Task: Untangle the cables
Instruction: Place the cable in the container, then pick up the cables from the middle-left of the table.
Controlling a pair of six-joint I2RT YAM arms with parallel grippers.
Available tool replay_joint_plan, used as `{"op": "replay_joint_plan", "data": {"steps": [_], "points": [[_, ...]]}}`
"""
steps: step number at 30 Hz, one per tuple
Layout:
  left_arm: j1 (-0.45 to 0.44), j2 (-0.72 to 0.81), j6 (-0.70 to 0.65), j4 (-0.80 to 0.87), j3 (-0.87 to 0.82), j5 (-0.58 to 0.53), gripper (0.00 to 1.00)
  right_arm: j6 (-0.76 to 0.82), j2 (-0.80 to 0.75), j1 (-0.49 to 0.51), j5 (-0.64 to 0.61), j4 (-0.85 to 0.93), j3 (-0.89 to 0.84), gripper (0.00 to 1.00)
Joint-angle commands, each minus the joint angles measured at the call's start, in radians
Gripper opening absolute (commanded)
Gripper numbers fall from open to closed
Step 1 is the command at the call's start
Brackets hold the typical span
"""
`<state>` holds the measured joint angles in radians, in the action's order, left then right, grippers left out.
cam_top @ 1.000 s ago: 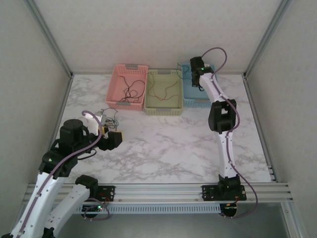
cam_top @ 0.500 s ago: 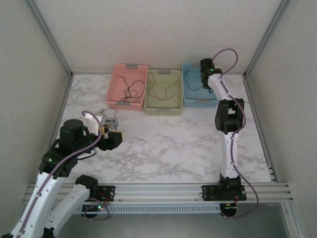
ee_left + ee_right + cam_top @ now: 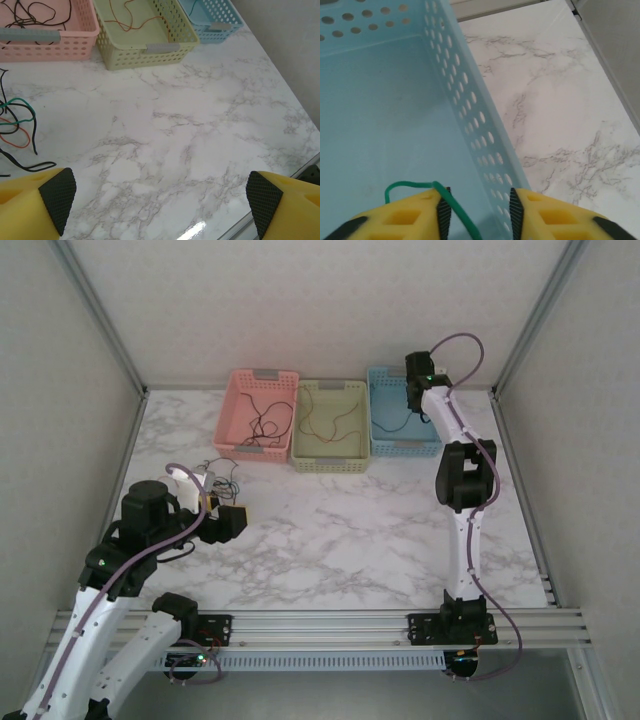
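Right gripper (image 3: 480,206) stands parted over the perforated light-blue plastic basket (image 3: 470,125), thin teal-green cable (image 3: 457,210) between its pads at six o'clock; left gripper (image 3: 160,196) gapes wide, tangled black, green and orange wires (image 3: 20,121) at nine o'clock.

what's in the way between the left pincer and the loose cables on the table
Nothing visible: only bare marble table lies between the open left pincer and the cables at the left edge of its wrist view.

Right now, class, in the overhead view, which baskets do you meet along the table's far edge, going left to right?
pink basket, yellow-green basket, blue basket
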<state>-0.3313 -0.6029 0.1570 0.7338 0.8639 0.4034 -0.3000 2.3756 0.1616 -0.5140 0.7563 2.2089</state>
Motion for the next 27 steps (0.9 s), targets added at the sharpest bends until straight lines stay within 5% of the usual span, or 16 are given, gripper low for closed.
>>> {"op": "replay_joint_plan", "data": {"steps": [1, 7, 11, 17, 22, 27], "points": [[0.000, 0.005, 0.013, -0.009, -0.009, -0.039, 0.93, -0.002, -0.073, 0.007, 0.067, 0.012, -0.006, 0.45], [0.002, 0.037, 0.051, -0.010, -0.002, -0.222, 1.00, 0.006, -0.183, 0.006, 0.138, 0.001, -0.058, 0.70], [0.002, 0.055, 0.183, -0.032, -0.005, -0.456, 1.00, -0.001, -0.291, 0.007, 0.181, 0.003, -0.092, 0.82], [0.009, -0.126, 0.349, -0.019, 0.015, -0.585, 1.00, -0.074, -0.558, 0.038, 0.277, -0.057, -0.306, 0.76], [0.013, -0.294, 0.517, -0.119, -0.049, -0.618, 0.99, -0.124, -0.790, 0.143, 0.399, -0.140, -0.572, 0.72], [0.014, -0.478, 0.532, -0.244, -0.092, -0.565, 0.93, -0.138, -0.939, 0.276, 0.444, -0.172, -0.801, 0.68]]}}
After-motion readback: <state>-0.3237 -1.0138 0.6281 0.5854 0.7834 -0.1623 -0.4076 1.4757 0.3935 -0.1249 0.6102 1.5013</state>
